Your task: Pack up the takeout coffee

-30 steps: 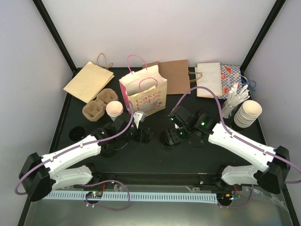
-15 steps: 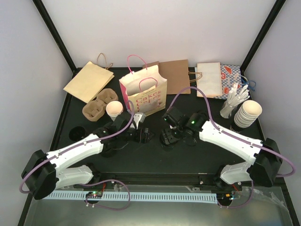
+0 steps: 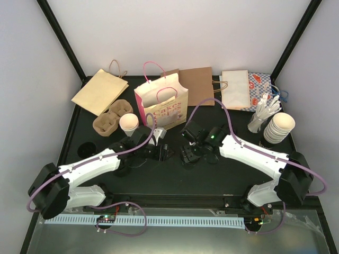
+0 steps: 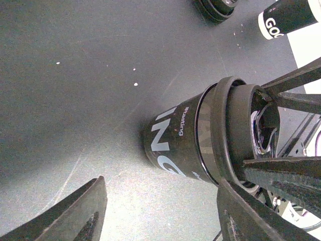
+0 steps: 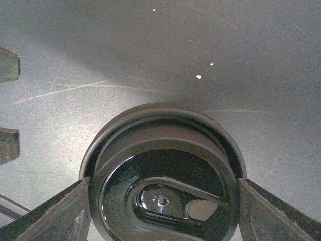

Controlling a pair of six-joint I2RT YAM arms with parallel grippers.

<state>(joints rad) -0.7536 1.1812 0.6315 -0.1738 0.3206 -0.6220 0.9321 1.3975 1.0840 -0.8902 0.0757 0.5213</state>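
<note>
A small white paper cup [image 3: 128,123] stands open next to the cardboard carrier, behind and left of my left gripper [image 3: 160,151]. The takeout coffee, a dark cup with white lettering and a black lid [image 4: 185,145], stands on the table. My right gripper [image 3: 188,153] covers it in the top view. In the right wrist view my right gripper [image 5: 160,201] has a finger pressed against each side of the black lid [image 5: 163,150]. My left gripper [image 4: 160,211] is open and empty, with the dark cup just ahead of its right finger.
An open white bag with pink handles [image 3: 161,106] stands behind the grippers. Flat paper bags [image 3: 99,91] lie along the back. A cardboard carrier [image 3: 112,117] sits at the left, and a stack of cream cups [image 3: 279,127] and utensils [image 3: 263,111] at the right. Another dark printed cup [image 4: 288,15] shows in the left wrist view.
My right arm has swung left towards the table's middle, its gripper staying over the dark cup. My left wrist has shifted slightly forward and right.
</note>
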